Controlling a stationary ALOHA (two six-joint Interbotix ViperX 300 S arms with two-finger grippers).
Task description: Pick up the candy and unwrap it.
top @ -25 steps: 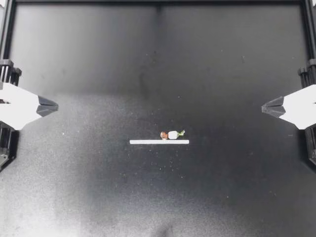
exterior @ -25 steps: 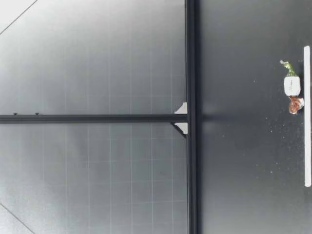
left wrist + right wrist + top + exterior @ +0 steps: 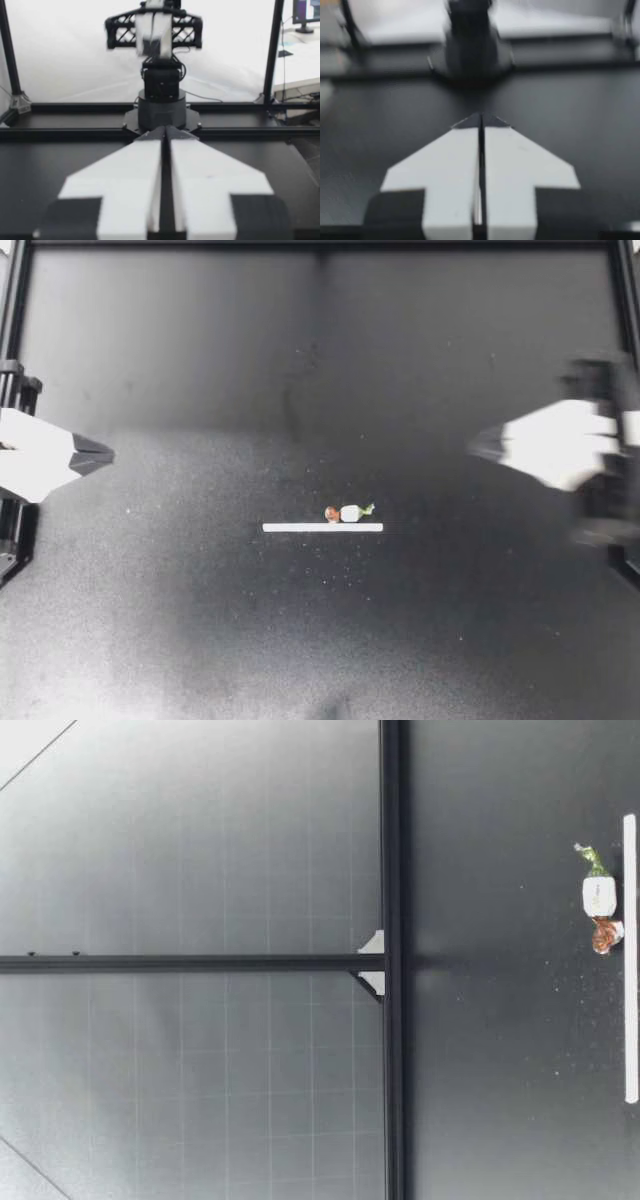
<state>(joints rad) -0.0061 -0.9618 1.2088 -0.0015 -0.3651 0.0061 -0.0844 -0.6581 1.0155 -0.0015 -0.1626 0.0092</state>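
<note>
Candy [image 3: 348,512] lies on the black table [image 3: 200,640] near its middle, touching or just beside the far edge of a white strip [image 3: 322,527]. Its brown end points to 9 o'clock and its green twisted tail to 3 o'clock. From table height the candy [image 3: 599,898] rests flat just beyond the strip [image 3: 629,960], with nothing around or over it.

Further out, my left gripper [image 3: 112,453] hangs at the 9 o'clock side of the table, well apart from the candy. My right gripper [image 3: 472,450] is at about 2 o'clock from the candy, in from the 3 o'clock edge and nearer to it than the left. Both tips aim toward the middle of the table. Each wrist camera shows its fingers pressed together, left [image 3: 163,131] and right [image 3: 480,117], with nothing between them.

I judge the step in hand to be the approach, with the pick not yet begun. The next move calls for spreading the right fingers, lowering over the candy and closing across its white body, so that a twisted end stays free for the left gripper to pull
</note>
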